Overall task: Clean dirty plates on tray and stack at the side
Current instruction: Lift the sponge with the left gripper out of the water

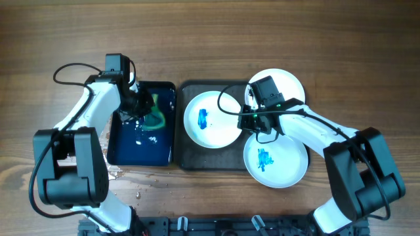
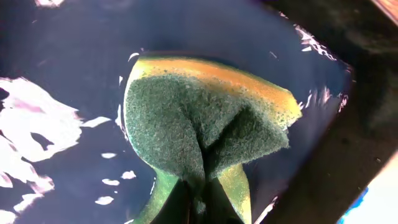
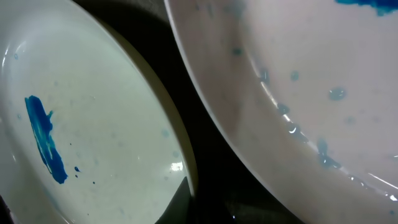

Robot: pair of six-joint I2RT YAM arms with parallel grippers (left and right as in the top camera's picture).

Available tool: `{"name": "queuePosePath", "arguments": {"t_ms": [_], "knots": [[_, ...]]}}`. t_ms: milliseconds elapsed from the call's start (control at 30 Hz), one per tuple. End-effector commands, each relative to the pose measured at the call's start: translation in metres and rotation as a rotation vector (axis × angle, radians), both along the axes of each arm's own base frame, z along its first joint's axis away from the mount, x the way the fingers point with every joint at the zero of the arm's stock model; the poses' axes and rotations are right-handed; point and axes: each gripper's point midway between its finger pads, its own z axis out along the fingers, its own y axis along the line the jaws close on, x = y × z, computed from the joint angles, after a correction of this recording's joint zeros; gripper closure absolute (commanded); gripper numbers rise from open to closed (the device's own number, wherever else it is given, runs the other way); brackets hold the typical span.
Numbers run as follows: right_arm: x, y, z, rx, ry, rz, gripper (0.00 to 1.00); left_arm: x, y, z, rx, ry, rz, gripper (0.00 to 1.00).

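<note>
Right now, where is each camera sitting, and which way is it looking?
Overhead: above the table, facing straight down on blue tray, grey tray, three plates; left arm and right arm show.
Left wrist: on the left arm, close on the sponge in the wet blue tray; fingers not clearly seen.
Right wrist: on the right arm, close over two paint-marked plates; fingers not clearly seen.
Shared: overhead and left wrist both see the sponge; overhead and right wrist, the blue-streaked plate.
</note>
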Motion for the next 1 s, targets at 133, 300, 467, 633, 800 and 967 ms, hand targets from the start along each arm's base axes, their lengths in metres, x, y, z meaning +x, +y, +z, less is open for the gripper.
{"name": "queuePosePath", "arguments": {"t_ms": [133,300,467,633,800,967], "knots": [[-0.019,-0.012,-0.018,-0.063,0.058,0.018,0.96,0.007,0.003,0.083,0.148,-0.206,0.001,0.96],[-0.02,-0.012,-0.018,-0.065,0.062,0.017,0.96,-0.02,0.0,0.149,0.51,-0.379,-0.017,0.96],[-0.021,-0.012,-0.018,-0.066,0.065,0.017,0.96,-0.024,0.006,0.17,0.791,-0.457,0.003,0.96],[-0.02,-0.012,-0.018,-0.066,0.062,0.018,0.96,-0.022,0.013,0.173,0.833,-0.467,0.035,0.96],[-0.02,-0.012,-0.018,-0.065,0.062,0.017,0.96,-0.018,-0.012,0.125,0.716,-0.337,-0.055,0.96],[-0.021,-0.012,-0.019,-0.067,0.067,0.018,0.96,-0.018,-0.036,0.062,0.393,-0.127,-0.069,0.96]]}}
